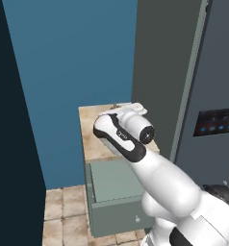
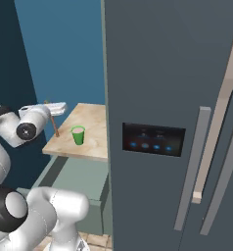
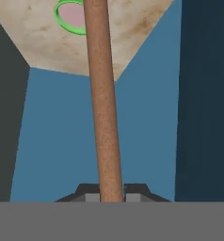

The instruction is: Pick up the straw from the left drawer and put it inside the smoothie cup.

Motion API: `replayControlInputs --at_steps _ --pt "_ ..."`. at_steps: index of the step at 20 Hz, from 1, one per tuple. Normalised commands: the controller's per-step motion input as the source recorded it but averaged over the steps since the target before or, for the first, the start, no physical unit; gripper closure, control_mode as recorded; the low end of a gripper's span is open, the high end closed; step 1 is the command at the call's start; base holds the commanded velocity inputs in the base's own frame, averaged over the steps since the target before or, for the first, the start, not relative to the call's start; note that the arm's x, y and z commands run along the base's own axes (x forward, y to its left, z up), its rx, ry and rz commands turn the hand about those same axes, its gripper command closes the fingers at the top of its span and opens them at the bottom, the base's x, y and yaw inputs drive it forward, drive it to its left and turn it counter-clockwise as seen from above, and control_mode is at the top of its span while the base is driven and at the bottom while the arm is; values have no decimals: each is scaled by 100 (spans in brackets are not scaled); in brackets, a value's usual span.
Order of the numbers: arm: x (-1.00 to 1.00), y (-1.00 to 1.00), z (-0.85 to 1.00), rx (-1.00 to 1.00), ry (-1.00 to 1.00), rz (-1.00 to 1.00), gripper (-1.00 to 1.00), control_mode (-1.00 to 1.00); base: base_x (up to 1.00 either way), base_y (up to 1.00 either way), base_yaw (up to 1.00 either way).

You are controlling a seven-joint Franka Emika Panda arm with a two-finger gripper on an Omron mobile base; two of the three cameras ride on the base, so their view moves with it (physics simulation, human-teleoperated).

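Observation:
My gripper (image 3: 111, 195) is shut on the straw (image 3: 102, 103), a thin orange-brown stick that runs from between the fingertips (image 3: 88, 194) up past the top of the hand view. In the right base view the straw (image 2: 54, 123) hangs nearly upright from the gripper (image 2: 51, 110), over the counter's left edge. The smoothie cup (image 2: 78, 135), green with pink contents, stands on the counter just right of the straw's lower end. Its green rim (image 3: 69, 14) shows beside the straw in the hand view. The left drawer (image 1: 111, 190) is pulled open below the counter, with its pale knob (image 1: 137, 219) on the front.
The beige stone counter (image 2: 91, 125) is small and ends against a tall grey fridge (image 2: 187, 73) with a dark lit panel (image 2: 152, 139) and long handles. A blue wall stands behind, a dark cabinet at the left, and tiled floor (image 1: 63, 216) below.

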Motion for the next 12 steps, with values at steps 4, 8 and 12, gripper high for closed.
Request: replayControlInputs --at_steps 4,8,12 --pt "2 -26 23 15 -3 -9 100 -100 0 0 0" --pt "0 -34 17 3 0 -1 100 -100 0 0 0" --pt "0 -34 1 1 0 0 100 -100 0 0 0"
